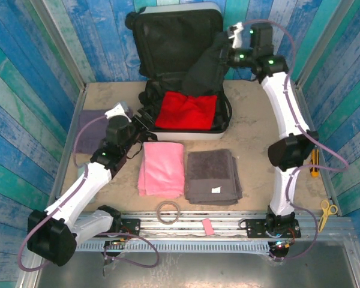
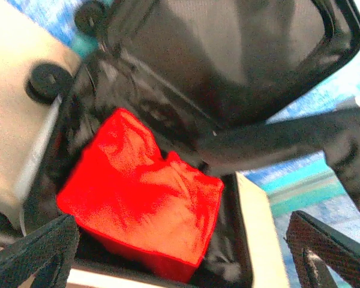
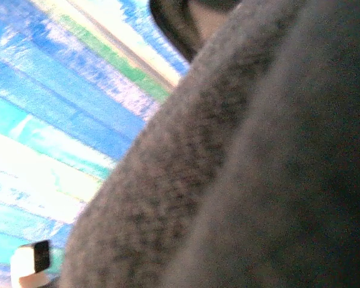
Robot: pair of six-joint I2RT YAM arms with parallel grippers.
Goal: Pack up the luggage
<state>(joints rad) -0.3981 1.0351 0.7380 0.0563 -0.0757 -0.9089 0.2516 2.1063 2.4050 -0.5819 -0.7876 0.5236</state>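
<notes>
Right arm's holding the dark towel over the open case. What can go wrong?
The dark towel hangs bunched from the right gripper; released, it may drape over the luggage rim instead of the red cloth.
The open left gripper sits by the luggage's left side and could snag the towel.

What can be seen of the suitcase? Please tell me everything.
The luggage is a small hard-shell suitcase, white outside, with black fabric lining and black wheels. It lies open at the far middle of the table, its lid standing upright before the blue wall. A folded red cloth lies in the bottom half. A dark grey cloth, held by the right gripper, hangs in front of the lid's right side.
</notes>
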